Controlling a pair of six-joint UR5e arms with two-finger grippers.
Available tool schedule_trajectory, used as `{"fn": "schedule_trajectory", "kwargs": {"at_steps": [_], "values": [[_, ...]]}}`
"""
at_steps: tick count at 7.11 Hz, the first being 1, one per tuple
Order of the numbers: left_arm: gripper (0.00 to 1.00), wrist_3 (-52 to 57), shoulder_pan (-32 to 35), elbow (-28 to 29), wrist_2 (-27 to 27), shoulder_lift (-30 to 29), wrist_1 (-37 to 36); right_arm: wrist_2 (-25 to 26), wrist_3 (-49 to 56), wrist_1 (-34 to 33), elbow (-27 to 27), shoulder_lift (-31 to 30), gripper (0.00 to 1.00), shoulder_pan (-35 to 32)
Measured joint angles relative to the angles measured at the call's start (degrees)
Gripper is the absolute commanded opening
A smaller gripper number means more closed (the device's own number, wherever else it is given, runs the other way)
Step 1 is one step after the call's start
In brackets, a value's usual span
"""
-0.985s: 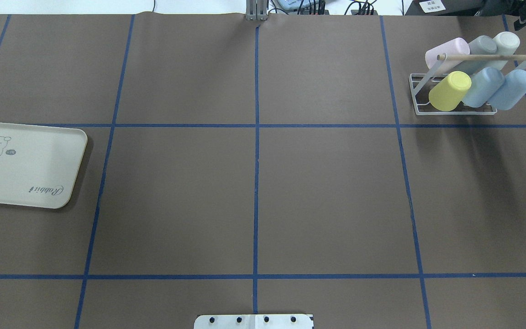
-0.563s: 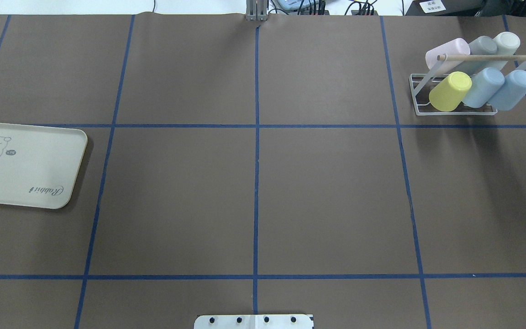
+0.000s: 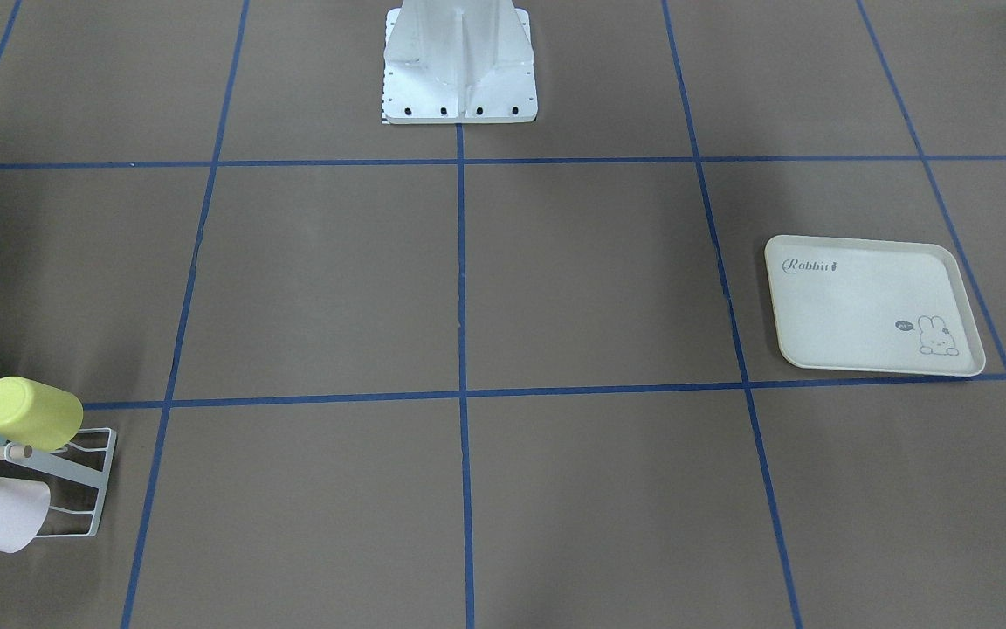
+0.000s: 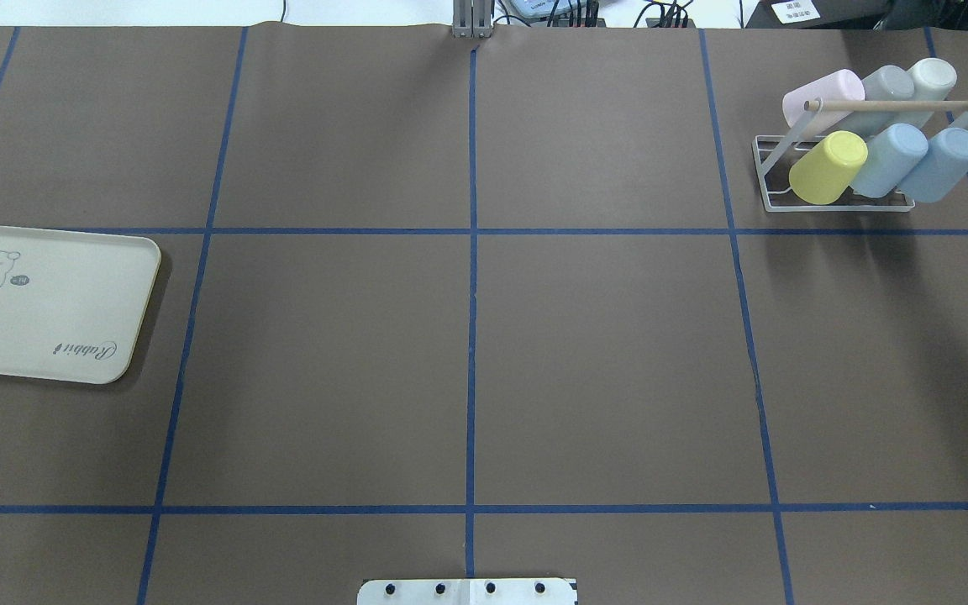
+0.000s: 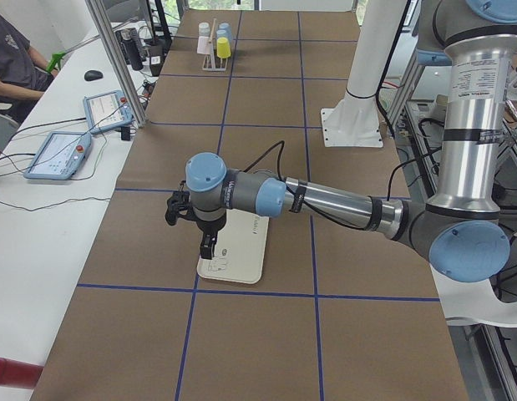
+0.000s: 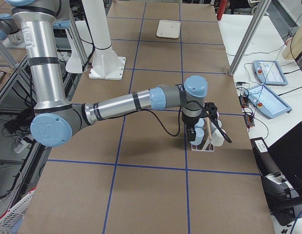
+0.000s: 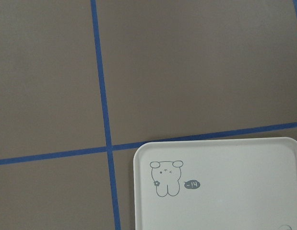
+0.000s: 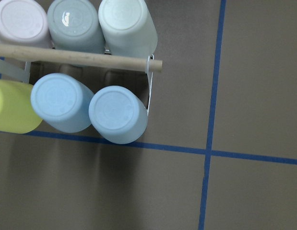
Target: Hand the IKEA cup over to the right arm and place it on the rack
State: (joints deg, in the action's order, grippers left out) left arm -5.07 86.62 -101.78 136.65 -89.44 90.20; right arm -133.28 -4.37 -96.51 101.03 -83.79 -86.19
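6 cups [image 4: 889, 158] on the rack [image 4: 879, 105]

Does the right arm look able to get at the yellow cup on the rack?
Probably yes: the right gripper hangs close by the rack, and the yellow cup sits at a corner, nothing above it. The wooden dowel runs beyond it.

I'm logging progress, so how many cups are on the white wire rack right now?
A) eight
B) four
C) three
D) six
D: the rack holds a pink cup, grey cup and white cup behind its dowel, with a yellow cup, middle blue cup and end blue cup in front.
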Motion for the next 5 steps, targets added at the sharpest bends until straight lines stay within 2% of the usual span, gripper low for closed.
{"fn": "schedule_trajectory", "kwargs": {"at_steps": [2, 5], "values": [[1.0, 0.34, -0.02, -2.16, -1.68, 2.44, 1.52, -0.75, -0.55, 0.13, 1.37, -2.09, 0.99, -0.03], [1.0, 5.9, -0.03, -1.04, -2.68, 3.28, 1.94, -0.51, -0.17, 0.26, 1.12, -4.19, 0.99, -0.04]]}}
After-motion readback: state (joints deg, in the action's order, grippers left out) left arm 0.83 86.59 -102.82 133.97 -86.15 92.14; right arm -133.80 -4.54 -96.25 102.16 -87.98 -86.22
